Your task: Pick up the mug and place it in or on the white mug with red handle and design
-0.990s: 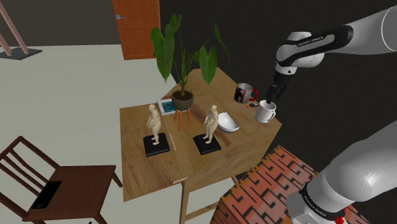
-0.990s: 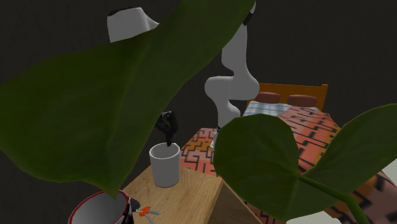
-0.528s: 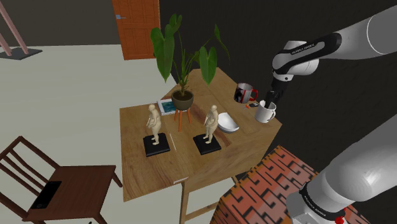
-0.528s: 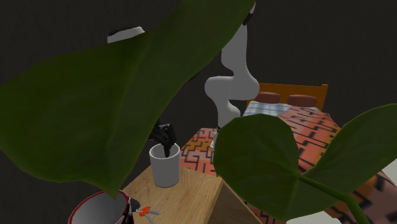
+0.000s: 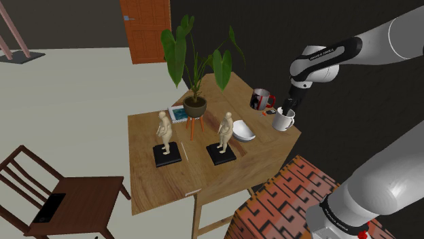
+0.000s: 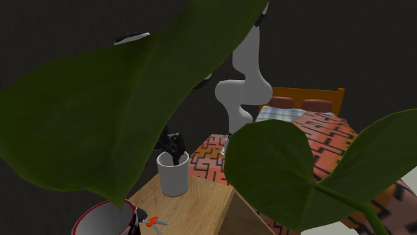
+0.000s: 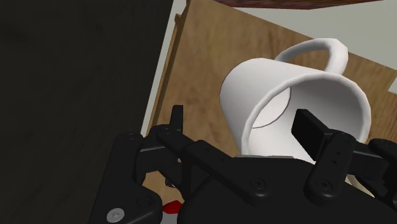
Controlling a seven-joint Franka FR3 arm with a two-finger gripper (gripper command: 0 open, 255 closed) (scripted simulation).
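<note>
Wrist view: fingers apart, straddling white mug rim, one inside, one outside, not clamped. Mug upright at surface edge, shoulder view's right, near red-handled mug. I judge grasp, lift and placing all remain.

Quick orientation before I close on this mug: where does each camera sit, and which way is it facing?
Shoulder view: beside and behind the stand, looking down over the table; arm and claw show.
Second exterior view: behind plant leaves at the table's far side, facing the arm; arm and claw at the white mug show.
Wrist view: on the hand, looking along the open claw into the white mug's mouth.
Shared: all three show claw and white mug.
</note>
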